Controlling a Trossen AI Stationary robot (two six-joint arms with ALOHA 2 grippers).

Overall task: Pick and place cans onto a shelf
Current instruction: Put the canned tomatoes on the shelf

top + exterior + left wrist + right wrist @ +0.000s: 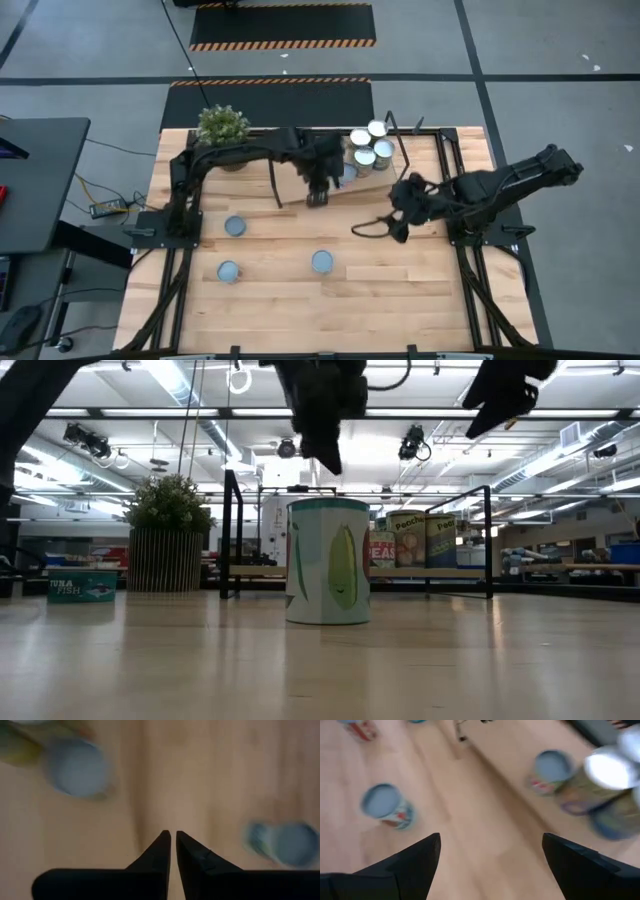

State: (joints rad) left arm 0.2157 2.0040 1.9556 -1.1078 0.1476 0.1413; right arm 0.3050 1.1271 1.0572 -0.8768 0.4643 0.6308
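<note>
Several cans (372, 145) stand close together on the light shelf board (375, 182) at the table's far side, right of centre. Three more cans stand on the tabletop: two at the left (235, 227) (228, 271) and one near the middle (322, 262). My left gripper (318, 196) is shut and empty, in the air just left of the shelf's cans; its fingers (172, 840) point down at bare wood. My right gripper (385, 228) is open and empty above the table, right of the middle can; its wrist view shows blurred cans (385, 806) (552, 767).
A potted plant (222, 126) stands at the table's far left corner. The shelf's thin black rod frame (275, 185) stands up beside my left gripper. In the low view a tall pea-labelled can (328, 560) stands in front and a flat tuna can (82, 587) at the left.
</note>
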